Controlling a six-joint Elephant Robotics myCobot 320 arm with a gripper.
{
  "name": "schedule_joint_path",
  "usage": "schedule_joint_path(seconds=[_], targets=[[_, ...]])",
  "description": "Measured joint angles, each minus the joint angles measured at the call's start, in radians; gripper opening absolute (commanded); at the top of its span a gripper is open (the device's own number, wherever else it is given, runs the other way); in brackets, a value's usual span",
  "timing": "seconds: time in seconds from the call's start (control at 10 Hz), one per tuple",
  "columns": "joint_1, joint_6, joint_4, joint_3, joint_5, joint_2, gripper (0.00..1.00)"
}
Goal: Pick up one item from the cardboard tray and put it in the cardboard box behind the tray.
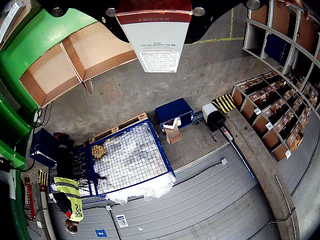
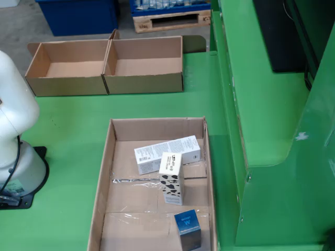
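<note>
**Carton aloft, and the drop is where we could lose it**

Working left to right in the gripper view, the two open cardboard boxes (image 1: 75, 62) sit at the left of the frame on the green table (image 1: 37, 35), looking tilted from this angle and off to one side of us, not underneath. At centre the white carton with a red band (image 1: 156, 32) hangs just under the gripper (image 1: 155, 10); we cannot see what clasps it, but it appears to be carried. If we let go here, it falls past the table edge to the concrete floor (image 1: 210, 75), so we must travel toward the boxes first.

In the fixed view, the white arm base (image 2: 15, 136) stands at the left. The two boxes (image 2: 107, 65) share a dividing wall, and a carton set down on it could tip outside. The cardboard tray (image 2: 107, 172) in front holds a long white carton (image 2: 167, 151), a cow-print carton (image 2: 171, 178) and a small blue box (image 2: 187, 227). A weak grip could let our load swing or slip in transit.
</note>
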Motion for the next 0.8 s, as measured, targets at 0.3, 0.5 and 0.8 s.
schedule_joint_path(seconds=[0.3, 0.5, 0.8], targets=[[0.0, 0.001, -0.005, 0.0, 0.003, 0.001, 0.0], [-0.09, 0.001, -0.094, 0.0, 0.08, 0.041, 0.0], [-0.218, -0.126, -0.232, 0.0, 0.224, 0.035, 0.0]])
